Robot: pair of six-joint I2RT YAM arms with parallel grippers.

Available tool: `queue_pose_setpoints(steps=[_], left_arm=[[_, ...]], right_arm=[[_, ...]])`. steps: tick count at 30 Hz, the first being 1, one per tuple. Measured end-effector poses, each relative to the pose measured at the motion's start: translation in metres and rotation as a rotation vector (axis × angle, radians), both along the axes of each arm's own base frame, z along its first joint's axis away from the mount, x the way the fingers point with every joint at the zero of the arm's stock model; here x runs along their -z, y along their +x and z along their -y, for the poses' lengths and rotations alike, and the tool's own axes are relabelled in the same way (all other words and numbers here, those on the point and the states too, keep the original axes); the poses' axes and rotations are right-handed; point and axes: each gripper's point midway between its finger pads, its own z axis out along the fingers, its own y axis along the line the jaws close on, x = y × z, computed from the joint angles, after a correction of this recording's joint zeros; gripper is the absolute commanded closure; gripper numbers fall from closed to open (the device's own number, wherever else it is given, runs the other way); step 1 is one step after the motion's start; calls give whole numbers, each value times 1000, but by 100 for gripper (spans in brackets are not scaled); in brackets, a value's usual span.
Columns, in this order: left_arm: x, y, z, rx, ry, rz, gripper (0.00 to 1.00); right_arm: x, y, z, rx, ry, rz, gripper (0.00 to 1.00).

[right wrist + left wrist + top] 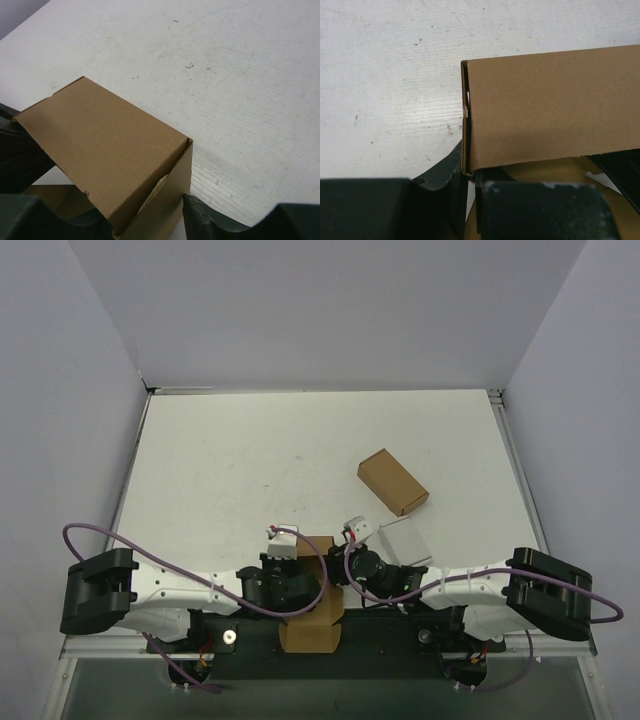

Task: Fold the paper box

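1. The paper box (312,625) sits at 6 o'clock on the tabletop (250,460), between both arms, probably so each can reach a side.
2. The left pincer (470,200) is clamped on 1 upright wall, apparently to steady it.
3. The right pincer (142,215) straddles a top corner. Whether it bites, I cannot tell.
4. An oblong carton (392,481) lies at 1 o'clock from the box, and a grey slab (405,543) at 2 o'clock.
5. The tabletop is white and scuffed. Plain pale walls (330,310) enclose 3 sides.

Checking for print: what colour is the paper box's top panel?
Plain brown paper box, unprinted; clearest in right wrist view.
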Motion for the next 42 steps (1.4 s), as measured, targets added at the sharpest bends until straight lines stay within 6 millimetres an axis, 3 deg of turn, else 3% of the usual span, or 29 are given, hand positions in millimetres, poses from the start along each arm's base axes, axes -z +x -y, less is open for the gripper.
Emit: queue_pose_setpoints(steps=[6, 13, 18, 30, 42], left_arm=[[-1, 1, 7, -17, 1, -1, 100], [-1, -1, 16, -28, -34, -13, 100], [-2, -2, 19, -30, -53, -18, 100], [-4, -1, 17, -44, -59, -10, 100], [-13, -4, 15, -20, -41, 4, 100]], right_arm=[[0, 13, 8, 176, -29, 11, 78], [-1, 20, 21, 338, -57, 2, 80], [0, 25, 25, 428, -58, -8, 91], [1, 30, 27, 550, -51, -34, 100], [5, 32, 32, 638, -45, -63, 100]])
